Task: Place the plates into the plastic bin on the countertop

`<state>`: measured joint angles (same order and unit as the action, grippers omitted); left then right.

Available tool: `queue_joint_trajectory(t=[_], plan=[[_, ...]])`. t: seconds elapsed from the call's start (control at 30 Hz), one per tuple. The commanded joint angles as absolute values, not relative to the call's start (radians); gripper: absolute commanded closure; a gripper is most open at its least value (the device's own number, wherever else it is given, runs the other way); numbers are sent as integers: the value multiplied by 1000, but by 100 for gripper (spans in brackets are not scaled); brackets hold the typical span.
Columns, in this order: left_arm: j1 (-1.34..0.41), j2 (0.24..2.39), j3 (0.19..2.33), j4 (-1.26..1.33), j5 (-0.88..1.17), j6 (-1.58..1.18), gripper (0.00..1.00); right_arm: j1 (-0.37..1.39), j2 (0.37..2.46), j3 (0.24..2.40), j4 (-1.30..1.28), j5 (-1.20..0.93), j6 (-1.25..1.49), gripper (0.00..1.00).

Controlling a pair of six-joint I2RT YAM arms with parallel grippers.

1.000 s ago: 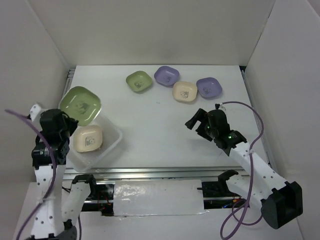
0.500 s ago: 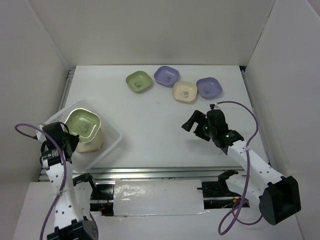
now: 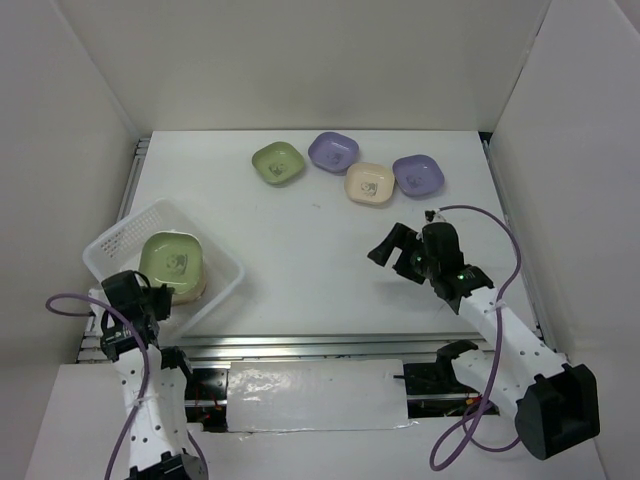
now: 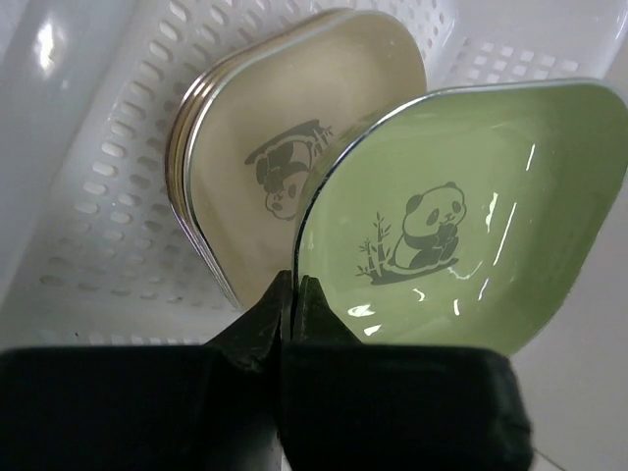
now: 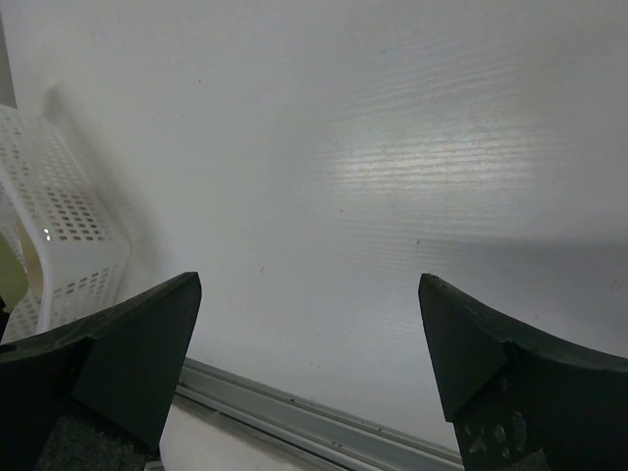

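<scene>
Lowered since a second ago from above the bin's far corner, the large green plate (image 4: 461,216) is now held tilted in the plastic bin (image 4: 98,196), just above the stack of cream plates (image 4: 265,147) already there. My left gripper (image 4: 291,294) is pinching its near rim, fingers pressed together on the edge, so I am guiding it onto the stack rather than dropping it; I judge that letting go comes next.

Out on the countertop (image 3: 300,250), a small green plate (image 3: 278,163), a purple plate (image 3: 333,151), a cream plate (image 3: 369,184) and a second purple plate (image 3: 418,175) are waiting in a row. My right gripper (image 3: 392,245) is hovering near them, jaws spread wide and holding nothing, probably for the next pick.
</scene>
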<state>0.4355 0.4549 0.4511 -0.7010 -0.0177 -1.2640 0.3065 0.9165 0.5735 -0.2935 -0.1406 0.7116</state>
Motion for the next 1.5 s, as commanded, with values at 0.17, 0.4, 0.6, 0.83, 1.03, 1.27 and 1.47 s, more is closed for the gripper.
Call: queue_joint_trajectory(t=[0.17, 0.4, 0.6, 0.83, 1.03, 1.27, 1.47], plan=[[469, 443, 546, -699, 5, -1299, 1, 293, 931, 568, -226, -193, 670, 0], [446, 471, 819, -784, -49, -1200, 1, 197, 1049, 624, -140, -140, 733, 0], [388, 476, 911, -723, 26, -1115, 1, 85, 1342, 813, -91, -17, 840, 0], [365, 615, 893, -479, 351, -917, 1, 49, 1787, 1178, -98, -107, 934, 2], [330, 704, 853, -333, 479, -859, 1, 74, 2110, 1560, -337, -101, 853, 8], [318, 744, 910, -396, 428, -789, 1, 113, 2168, 1588, -420, -11, 811, 64], [311, 790, 913, -381, 466, -752, 1, 139, 2045, 1407, -370, 38, 834, 100]])
